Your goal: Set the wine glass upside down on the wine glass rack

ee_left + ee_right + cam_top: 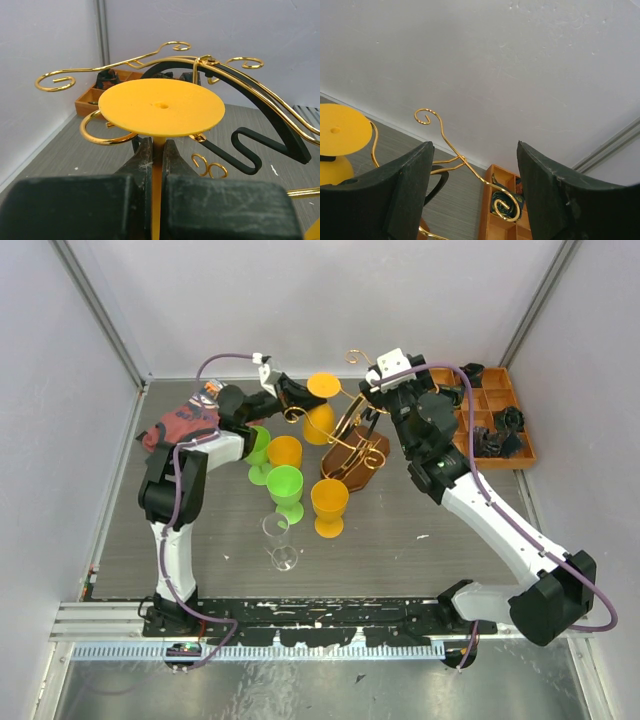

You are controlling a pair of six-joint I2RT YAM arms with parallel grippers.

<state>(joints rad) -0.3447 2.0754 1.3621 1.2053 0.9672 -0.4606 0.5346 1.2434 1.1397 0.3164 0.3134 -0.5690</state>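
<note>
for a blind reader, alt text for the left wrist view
The left pincer grips an inverted orange wine glass by its stem, its round foot up among the gold scroll arms of the wine glass rack.

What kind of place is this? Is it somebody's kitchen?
Probably a robot test booth, not a kitchen. Plain white walls box in the table, two robot arms are bolted to a metal rail, and bright-coloured wine glasses stand about.

Bright, even light is cast from overhead; shadows are kept soft. Glints are seen on the gold wire rack [277,125], and the black fingers [405,200] are blurred.
</note>
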